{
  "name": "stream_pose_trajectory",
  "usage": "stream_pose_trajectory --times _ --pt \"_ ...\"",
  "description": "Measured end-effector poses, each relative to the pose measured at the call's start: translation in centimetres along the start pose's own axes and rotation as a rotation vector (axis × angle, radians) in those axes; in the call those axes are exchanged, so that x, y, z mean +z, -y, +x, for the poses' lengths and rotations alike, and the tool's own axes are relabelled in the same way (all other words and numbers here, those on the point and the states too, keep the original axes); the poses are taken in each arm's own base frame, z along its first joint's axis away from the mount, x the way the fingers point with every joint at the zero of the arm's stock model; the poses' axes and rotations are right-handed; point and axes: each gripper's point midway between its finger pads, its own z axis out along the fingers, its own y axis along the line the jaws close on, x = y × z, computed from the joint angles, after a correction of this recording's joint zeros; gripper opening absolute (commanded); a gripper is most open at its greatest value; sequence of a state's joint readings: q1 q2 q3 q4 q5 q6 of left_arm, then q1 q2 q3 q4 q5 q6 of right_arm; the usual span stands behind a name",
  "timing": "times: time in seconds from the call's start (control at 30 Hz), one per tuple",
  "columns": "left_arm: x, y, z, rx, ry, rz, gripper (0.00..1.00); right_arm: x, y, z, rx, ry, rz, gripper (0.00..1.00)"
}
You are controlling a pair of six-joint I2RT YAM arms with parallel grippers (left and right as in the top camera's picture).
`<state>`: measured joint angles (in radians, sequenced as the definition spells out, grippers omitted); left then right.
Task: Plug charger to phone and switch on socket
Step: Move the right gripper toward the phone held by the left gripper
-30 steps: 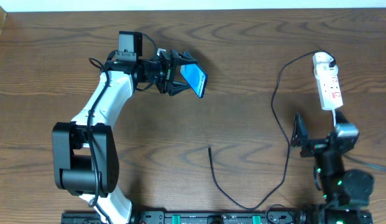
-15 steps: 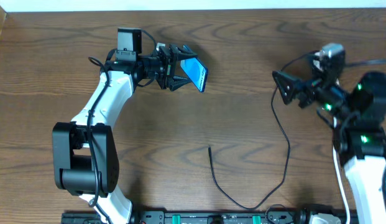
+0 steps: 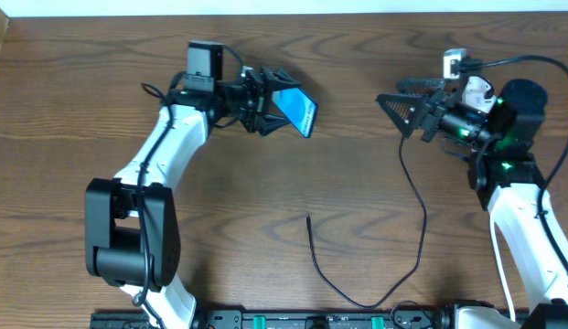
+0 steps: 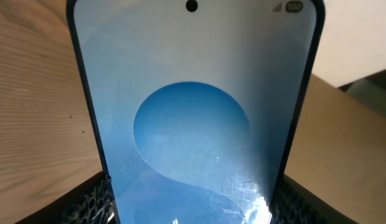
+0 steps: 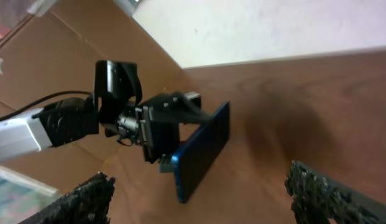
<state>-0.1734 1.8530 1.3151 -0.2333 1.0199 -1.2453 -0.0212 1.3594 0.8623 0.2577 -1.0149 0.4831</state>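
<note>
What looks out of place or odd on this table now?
The phone is not lying flat: the left gripper holds it tilted on edge. The charger lies loose, its plug tip well apart from the phone, and the open right gripper holds nothing.

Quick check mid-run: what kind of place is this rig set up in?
Probably an indoor robot lab bench, not a home: a wood-grain table, a plain white wall behind it, and cardboard panels at the side.

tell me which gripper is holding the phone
The left gripper: it is shut on the phone, while the right gripper is open and empty.
</note>
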Motion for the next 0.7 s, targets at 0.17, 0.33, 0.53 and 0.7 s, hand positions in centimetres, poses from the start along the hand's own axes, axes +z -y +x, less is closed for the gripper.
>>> stream_pose_trajectory --times 0.17,0.33,0.53,0.7 --pt "1.8 0.2 1.4 0.036 -0.01 -0.018 0.07 1.5 -0.2 2.3 0.087 -0.066 0.021 0.85" --pt "3.0 0.0 2.3 0.057 -0.011 -0.038 0.07 2.8 0.6 5.5 0.173 -0.151 0.12 0.87" --pt "3.6 -0.1 2.8 0.066 -0.009 -0.05 0.07 3.8 1.3 7.7 0.147 -0.201 0.226 0.87" --pt "3.8 -0.2 3.0 0.047 -0.013 -0.053 0.07 4.4 1.3 8.2 0.115 -0.206 0.257 0.87"
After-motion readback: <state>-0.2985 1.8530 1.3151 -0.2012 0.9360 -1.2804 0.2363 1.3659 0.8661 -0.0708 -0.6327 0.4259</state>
